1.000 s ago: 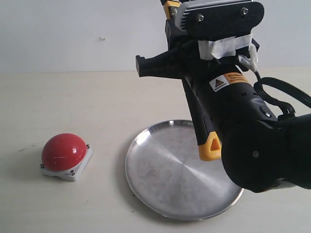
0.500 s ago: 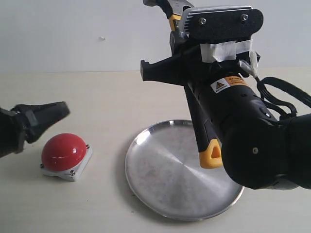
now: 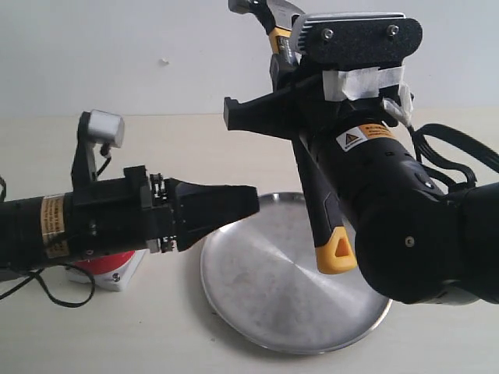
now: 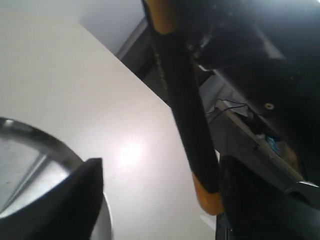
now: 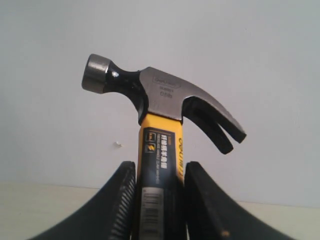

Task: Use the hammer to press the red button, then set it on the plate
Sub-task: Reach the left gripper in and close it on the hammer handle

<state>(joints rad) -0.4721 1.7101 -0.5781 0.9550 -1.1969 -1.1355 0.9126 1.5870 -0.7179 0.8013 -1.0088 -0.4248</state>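
My right gripper (image 3: pixel 249 115) (image 5: pixel 160 170) is shut on the hammer (image 3: pixel 323 210) (image 5: pixel 161 95) high on its handle. The dark head points up and the yellow end hangs over the plate (image 3: pixel 273 288). My left gripper (image 3: pixel 251 202) (image 4: pixel 160 172) reaches in from the left, open, with its tips over the plate's far-left rim, short of the handle. In the left wrist view the hammer's black handle (image 4: pixel 185 110) runs down close to one finger, untouched. The red button (image 3: pixel 105 263) is mostly hidden behind my left arm; only a red sliver and its white base show.
The pale table (image 3: pixel 179 156) meets a white wall at the back. My bulky right arm (image 3: pixel 413 234) fills the right side above the plate. A cable (image 3: pixel 460 148) loops off it.
My left arm came in from the left and stretched rightward across the button toward the hammer's handle. The right gripper lowered the hammer slightly, then held still.
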